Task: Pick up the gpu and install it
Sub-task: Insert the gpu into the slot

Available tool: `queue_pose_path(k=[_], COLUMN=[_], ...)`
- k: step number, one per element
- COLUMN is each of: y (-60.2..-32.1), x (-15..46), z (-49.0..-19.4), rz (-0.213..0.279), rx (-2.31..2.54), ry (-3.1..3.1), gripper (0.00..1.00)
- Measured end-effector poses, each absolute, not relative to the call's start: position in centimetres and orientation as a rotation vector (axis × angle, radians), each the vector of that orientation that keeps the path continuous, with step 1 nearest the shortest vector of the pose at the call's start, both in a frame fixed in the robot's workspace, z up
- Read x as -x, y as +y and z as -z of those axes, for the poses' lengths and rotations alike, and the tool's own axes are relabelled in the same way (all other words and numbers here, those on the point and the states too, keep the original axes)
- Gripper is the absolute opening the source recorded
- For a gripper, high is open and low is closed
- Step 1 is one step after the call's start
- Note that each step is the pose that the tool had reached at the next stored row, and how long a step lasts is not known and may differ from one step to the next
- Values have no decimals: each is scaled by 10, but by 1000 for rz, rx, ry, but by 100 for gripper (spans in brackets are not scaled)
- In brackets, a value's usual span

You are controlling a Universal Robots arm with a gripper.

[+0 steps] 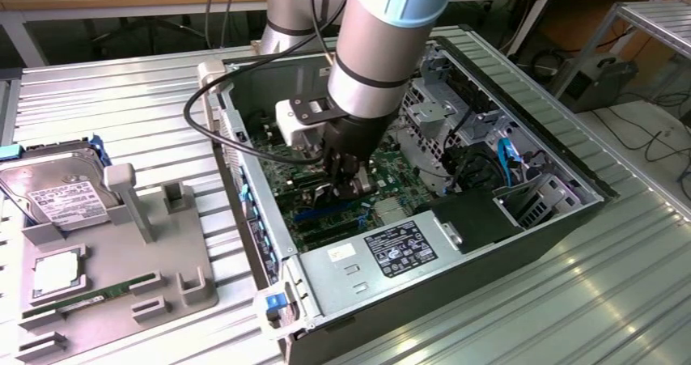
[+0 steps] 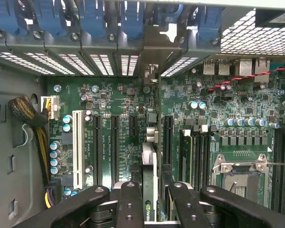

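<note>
A: Where do we see the gpu (image 2: 148, 185)?

B: We see it edge-on between the gripper (image 2: 152, 204) fingers (image 2: 129, 202), which are closed narrow on it, above the motherboard (image 2: 114, 142) slots.

A: And from outside?

B: The arm (image 1: 373, 49) reaches down into the open computer case (image 1: 540, 219); the hard drive (image 1: 60, 191) lies well apart, on the exterior view's left.
</note>
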State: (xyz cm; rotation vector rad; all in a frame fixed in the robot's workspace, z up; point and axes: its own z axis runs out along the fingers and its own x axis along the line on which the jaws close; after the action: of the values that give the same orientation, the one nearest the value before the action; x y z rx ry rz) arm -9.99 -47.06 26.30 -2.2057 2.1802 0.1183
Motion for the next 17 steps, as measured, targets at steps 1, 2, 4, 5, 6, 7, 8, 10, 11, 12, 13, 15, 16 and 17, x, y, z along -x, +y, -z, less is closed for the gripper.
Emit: queue_pose_path(k=[1, 2, 4, 5, 6, 7, 8, 10, 11, 12, 13, 15, 16, 17], y=[-470, -470, -469, -468, -468, -468, -468, -468, -468, -468, -468, -468, -468, -468], x=[100, 100, 100, 99, 99, 99, 99, 99, 99, 99, 99, 99, 99, 99], z=[-263, -263, -263, -263, -263, -263, -263, -263, -263, -263, -263, -263, -264, -264], rz=[-118, -118, -118, -118, -118, -118, -118, -118, -118, -118, -118, -118, -118, -118], rx=[2206, 2206, 2205, 2205, 2205, 2204, 2203, 2200, 2199, 2196, 2194, 2190, 2190, 2190], ry=[2180, 2180, 2181, 2181, 2181, 2182, 2183, 2185, 2187, 2189, 2192, 2195, 2195, 2195], gripper=[26, 26, 26, 26, 26, 26, 26, 26, 26, 26, 26, 26, 26, 26])
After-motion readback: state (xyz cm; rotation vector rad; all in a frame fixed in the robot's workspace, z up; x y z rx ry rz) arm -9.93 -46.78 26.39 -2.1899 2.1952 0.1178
